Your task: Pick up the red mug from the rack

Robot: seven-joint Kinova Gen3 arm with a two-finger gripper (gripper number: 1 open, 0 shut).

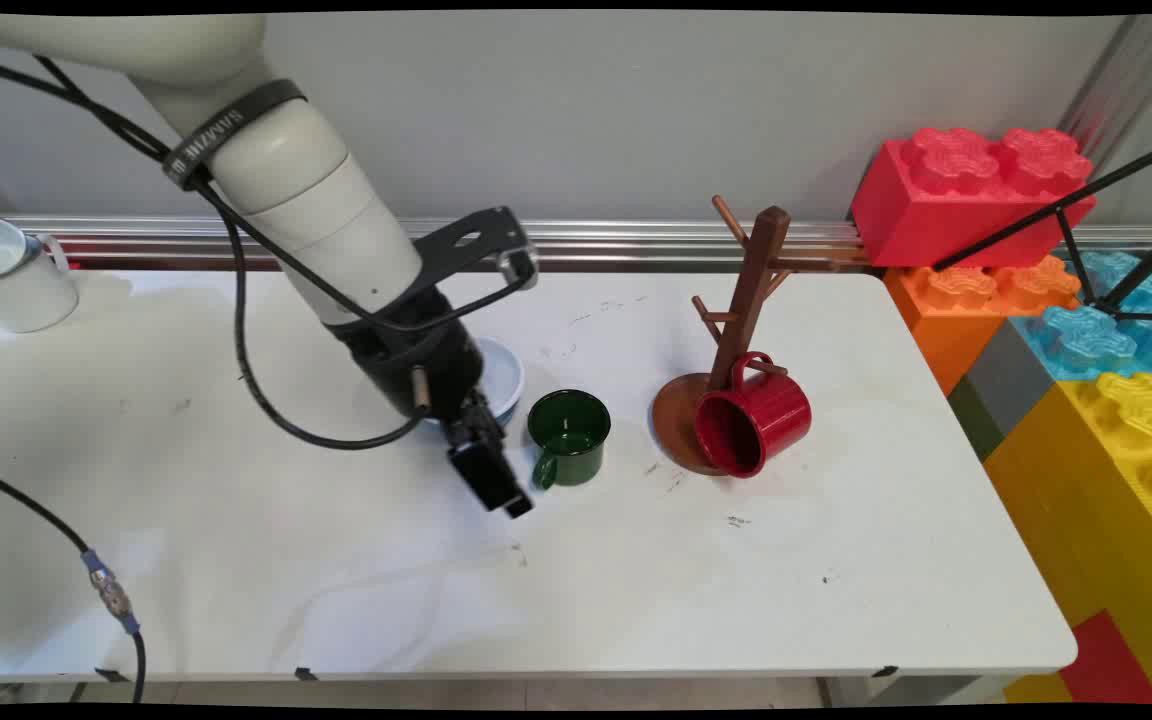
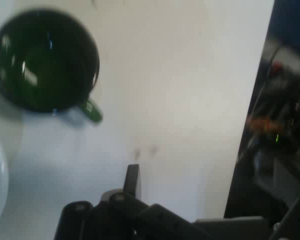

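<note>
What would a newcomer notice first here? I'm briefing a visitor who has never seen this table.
Probably the hand, well above the white table just left of an upright green mug; a white bowl sits behind it. To the right, a red mug hangs by its handle from the brown mug tree, and bright giant blocks stack at the table's right end.

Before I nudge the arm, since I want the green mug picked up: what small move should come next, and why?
Probably a short sideways shift of the gripper toward the green mug, bringing it over the handle. In the main view the gripper sits higher than the mug, on its handle side, not touching it. In the hand view the mug lies off to the upper left, not ahead of the fingers. They are open.
</note>
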